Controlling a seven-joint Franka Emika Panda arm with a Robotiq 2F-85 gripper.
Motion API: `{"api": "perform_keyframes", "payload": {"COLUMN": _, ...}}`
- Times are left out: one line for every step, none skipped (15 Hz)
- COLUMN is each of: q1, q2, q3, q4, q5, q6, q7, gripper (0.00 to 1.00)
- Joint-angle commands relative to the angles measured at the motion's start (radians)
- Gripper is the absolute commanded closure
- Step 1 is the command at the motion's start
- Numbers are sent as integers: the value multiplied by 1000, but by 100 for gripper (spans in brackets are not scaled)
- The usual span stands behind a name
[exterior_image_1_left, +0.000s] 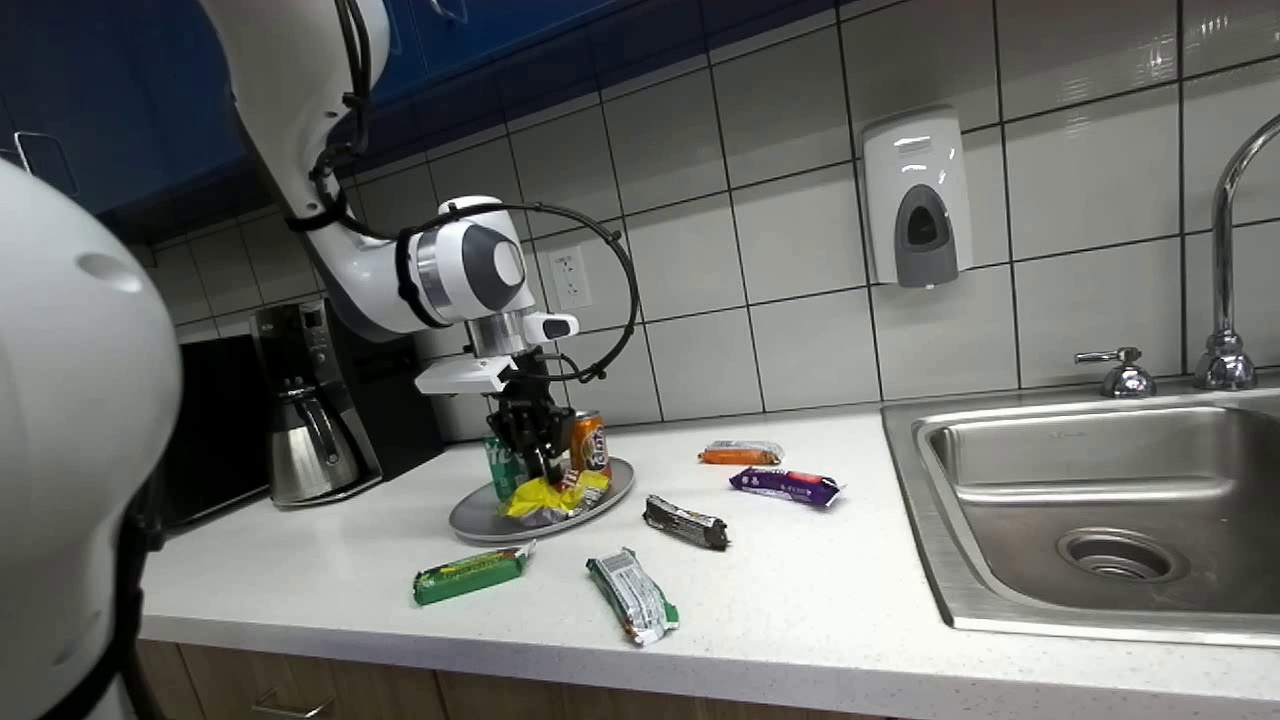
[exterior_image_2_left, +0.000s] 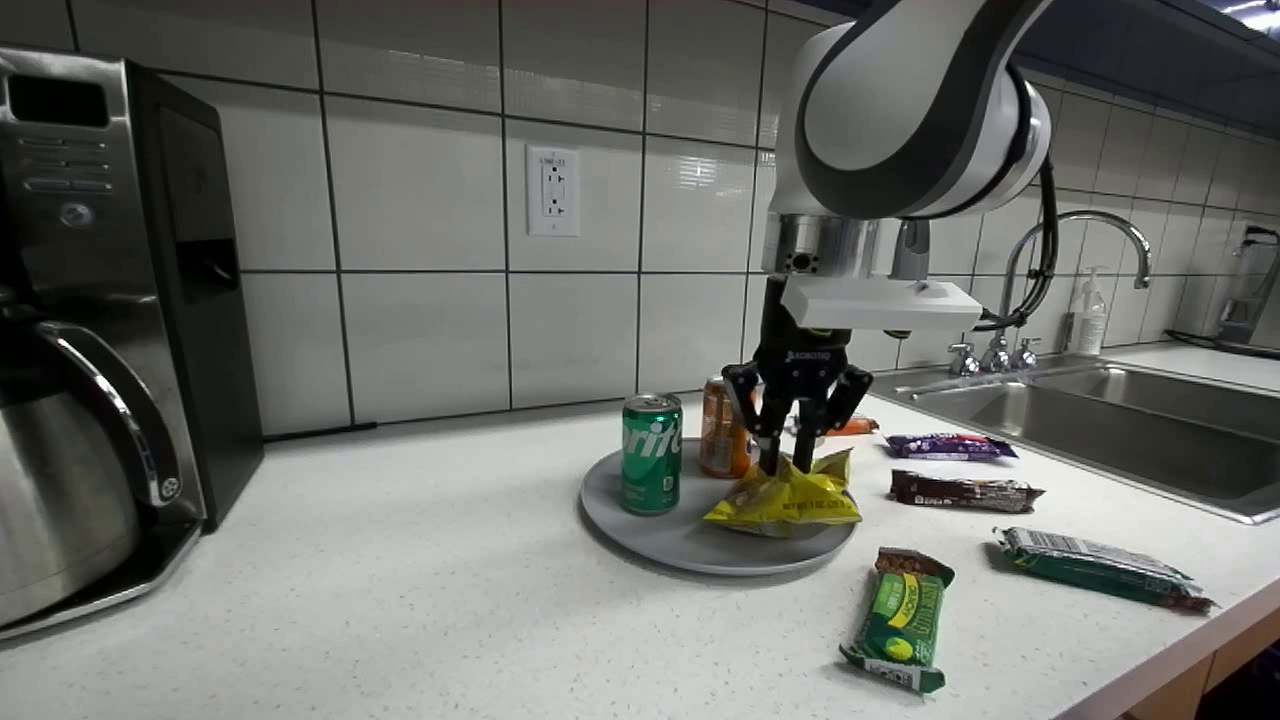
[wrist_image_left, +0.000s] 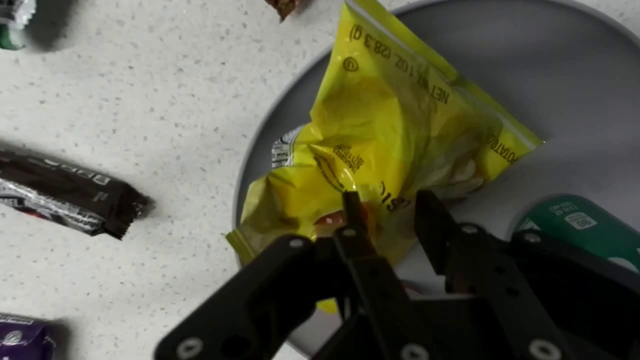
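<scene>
My gripper stood tips-down at the yellow chip bag on the grey plate, its jaws partly parted; I couldn't tell whether they pinched the film. I judged the bag light, soft, slick and crushable, so a gentle hold along its crimped seam seemed safest.

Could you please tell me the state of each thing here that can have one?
Gray plate: flat on the counter.
Yellow bag: crumpled, lying on the plate.
Gripper: jaws apart at the bag; whether they grip it is unclear.
Green can: upright on the plate.
Orange can: upright on the plate.
Five bars: wrapped, lying on the counter.
Carafe: seated in the coffee maker.
Faucet: no water seen running.
</scene>
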Motion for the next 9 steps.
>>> {"api": "perform_keyframes", "payload": {"q1": 14, "q2": 1, "q3": -14, "q4": 9, "q5": -15, "q6": -7, "q7": 11, "gripper": 95}}
{"api": "perform_keyframes", "payload": {"q1": 13, "q2": 3, "q3": -16, "q4": 9, "q5": -18, "q6": -7, "q7": 15, "gripper": 100}}
{"api": "perform_keyframes", "payload": {"q1": 13, "q2": 3, "q3": -17, "q4": 8, "q5": -17, "q6": -7, "q7": 15, "gripper": 100}}
{"api": "perform_keyframes", "payload": {"q1": 12, "q2": 3, "q3": -18, "q4": 7, "q5": -15, "q6": -8, "q7": 13, "gripper": 100}}
{"api": "perform_keyframes", "payload": {"q1": 12, "q2": 2, "q3": -18, "q4": 6, "q5": -14, "q6": -9, "q7": 12, "gripper": 100}}
{"api": "perform_keyframes", "payload": {"q1": 10, "q2": -8, "q3": -16, "q4": 1, "q5": -6, "q6": -20, "q7": 1, "gripper": 100}}
{"api": "perform_keyframes", "payload": {"q1": 11, "q2": -17, "q3": -18, "q4": -3, "q5": -13, "q6": -30, "q7": 3, "gripper": 100}}
{"api": "perform_keyframes", "payload": {"q1": 9, "q2": -33, "q3": -15, "q4": -7, "q5": -6, "q6": -47, "q7": -5, "gripper": 100}}
{"api": "perform_keyframes", "payload": {"q1": 7, "q2": -43, "q3": -13, "q4": -8, "q5": 0, "q6": -57, "q7": -11, "gripper": 100}}
